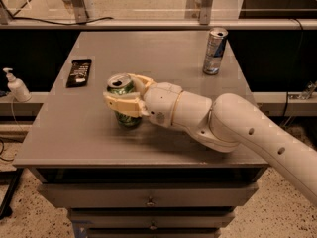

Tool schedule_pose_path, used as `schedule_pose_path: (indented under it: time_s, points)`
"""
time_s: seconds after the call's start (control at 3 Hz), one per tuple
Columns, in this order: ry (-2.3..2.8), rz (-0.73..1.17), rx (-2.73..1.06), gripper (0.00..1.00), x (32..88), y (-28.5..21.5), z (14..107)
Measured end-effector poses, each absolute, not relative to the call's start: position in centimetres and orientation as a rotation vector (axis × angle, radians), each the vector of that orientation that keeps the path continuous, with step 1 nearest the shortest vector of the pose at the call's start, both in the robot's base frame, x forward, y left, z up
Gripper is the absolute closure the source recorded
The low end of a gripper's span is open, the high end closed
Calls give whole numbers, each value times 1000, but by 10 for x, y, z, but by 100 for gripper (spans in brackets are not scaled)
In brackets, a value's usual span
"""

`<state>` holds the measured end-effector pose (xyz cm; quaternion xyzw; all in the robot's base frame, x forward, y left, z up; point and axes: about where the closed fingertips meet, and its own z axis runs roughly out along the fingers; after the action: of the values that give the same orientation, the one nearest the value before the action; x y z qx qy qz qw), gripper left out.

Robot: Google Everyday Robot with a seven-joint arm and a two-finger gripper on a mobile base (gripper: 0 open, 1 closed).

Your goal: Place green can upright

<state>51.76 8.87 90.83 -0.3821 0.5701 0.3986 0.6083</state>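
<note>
The short green can [129, 120], a metal drink can with a silver top and pull-tab, sits between the fingers of the cream two-finger gripper [119, 91]. One finger [124, 104] crosses the can's near side and the other curves round its far side, and the gripper is opening around the can's upper body. The white arm [233, 128] reaches in from the right edge of the table.

The can is in the left half of the grey rectangular table [163, 48], roughly midway between the front and back edges. Its base is at the tabletop, though whether it touches cannot be told.

A flat black rectangular object [79, 72] lies near the left edge, further back than the can. A tall slim silver-blue can [215, 51] stands upright near the back right corner, well apart from the gripper. Drawer fronts [148, 198] with small knobs run below the front edge. A white pump bottle [17, 87] stands on a ledge off the left edge, and a speckled floor shows on either side of the drawers.

The green can's long axis is close to vertical, its open-tab end facing up.
</note>
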Motion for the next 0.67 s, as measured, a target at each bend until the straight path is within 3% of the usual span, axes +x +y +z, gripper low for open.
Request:
schedule_pose_path:
  time_s: [0.67]
  points:
    - [1308, 915, -881, 37, 516, 85, 904]
